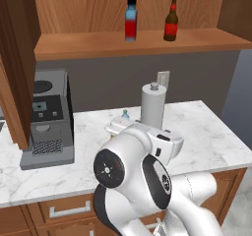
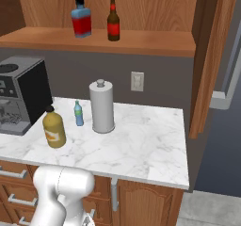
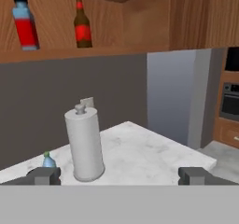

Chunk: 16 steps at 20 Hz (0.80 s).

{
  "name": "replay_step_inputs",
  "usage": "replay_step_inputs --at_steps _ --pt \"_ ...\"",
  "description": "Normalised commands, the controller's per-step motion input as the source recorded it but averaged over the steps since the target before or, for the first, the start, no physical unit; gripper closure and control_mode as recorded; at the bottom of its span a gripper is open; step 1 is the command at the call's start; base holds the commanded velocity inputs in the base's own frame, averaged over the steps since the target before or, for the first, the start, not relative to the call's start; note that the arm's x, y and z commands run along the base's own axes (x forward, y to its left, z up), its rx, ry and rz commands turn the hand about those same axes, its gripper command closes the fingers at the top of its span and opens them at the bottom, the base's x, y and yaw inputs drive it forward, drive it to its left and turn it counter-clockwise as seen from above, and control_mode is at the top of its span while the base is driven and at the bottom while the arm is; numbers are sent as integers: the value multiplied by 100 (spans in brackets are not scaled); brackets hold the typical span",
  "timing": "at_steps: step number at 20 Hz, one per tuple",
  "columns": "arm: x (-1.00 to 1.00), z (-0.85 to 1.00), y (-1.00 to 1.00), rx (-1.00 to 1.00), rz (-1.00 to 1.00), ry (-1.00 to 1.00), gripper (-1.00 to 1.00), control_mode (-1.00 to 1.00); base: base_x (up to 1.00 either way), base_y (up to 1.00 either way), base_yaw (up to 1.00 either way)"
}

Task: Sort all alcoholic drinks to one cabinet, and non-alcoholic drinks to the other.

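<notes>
The gripper [image 3: 121, 175] hangs with fingers spread wide, holding nothing. On the marble counter [image 2: 141, 145] stand the juice bottle [image 2: 53, 128], the small water bottle [image 2: 78, 113] and a paper-towel roll [image 2: 102, 106] (water just beside the roll). Up on the cabinet shelf [image 2: 141, 42]: blue bottle [image 2: 81, 17], brown bottle [image 2: 113, 20].

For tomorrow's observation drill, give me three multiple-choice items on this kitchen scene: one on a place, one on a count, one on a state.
1. Where does the orange-yellow juice bottle stand?
A. on the marble counter
B. on the cabinet shelf
C. on the coffee machine

2. How many bottles stand on the cabinet shelf?
A. one
B. two
C. four

3. How do the gripper jaws stand?
A. shut on a bottle
B. shut, empty
C. open, empty

Key: 1 A, it stands beside the coffee machine; 2 B, the blue bottle and the brown bottle; 3 C, fingertips wide apart, nothing between.
</notes>
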Motion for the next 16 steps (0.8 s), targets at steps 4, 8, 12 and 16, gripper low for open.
replay_step_inputs --at_steps 4,8,12,16 --pt "24 -29 8 0 0 10 -100 -100 0 0 0" --pt "29 -31 9 0 0 7 -100 -100 0 0 0" --pt "21 -28 6 0 0 0 -100 -100 0 0 0" --pt "18 -22 3 0 0 0 -100 -100 0 0 0"
